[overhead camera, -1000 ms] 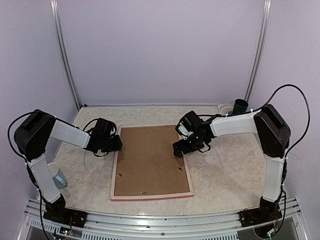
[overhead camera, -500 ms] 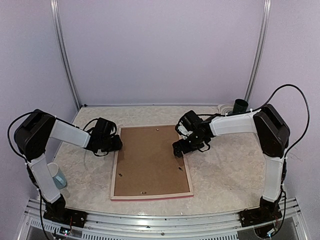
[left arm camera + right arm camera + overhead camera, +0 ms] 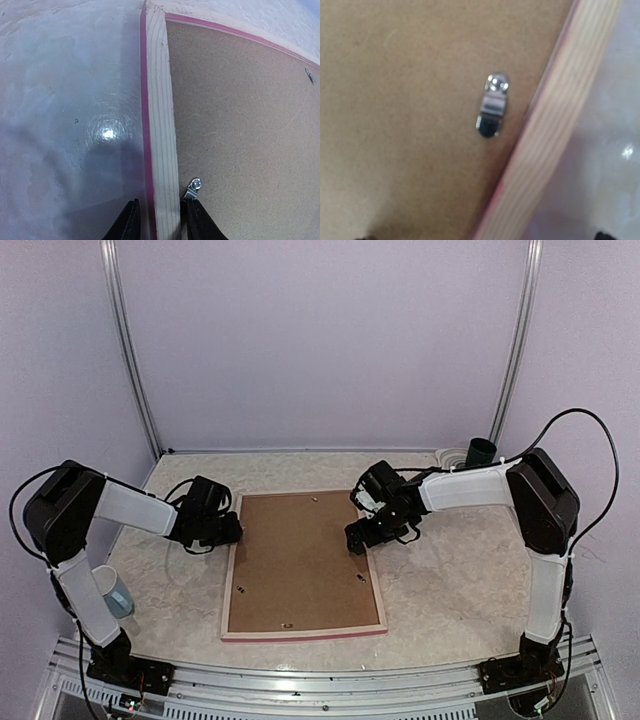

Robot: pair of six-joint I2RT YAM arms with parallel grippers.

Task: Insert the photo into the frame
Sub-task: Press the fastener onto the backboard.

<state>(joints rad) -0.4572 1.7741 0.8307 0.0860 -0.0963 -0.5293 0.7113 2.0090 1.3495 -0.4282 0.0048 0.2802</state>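
The frame (image 3: 302, 632) lies face down on the table, pale wood back up, with a pink-red edge. A brown backing board (image 3: 300, 560) fills it. The photo is hidden. My left gripper (image 3: 233, 530) is at the frame's left rail (image 3: 160, 115). It is open, with one finger on each side of the rail and a thin gap at each. Its inner finger is next to a small metal clip (image 3: 192, 189). My right gripper (image 3: 358, 538) hovers wide open over the right rail (image 3: 555, 135), near another clip (image 3: 492, 105). Only its fingertips show at the lower corners of the right wrist view.
A pale blue cup (image 3: 116, 592) stands at the left by the left arm's base. A dark green cup (image 3: 482, 451) sits at the back right corner. Walls enclose the table on three sides, and a metal rail runs along the near edge.
My left gripper has drawn back slightly to the left at the frame's rail. The right arm and the frame have not moved.
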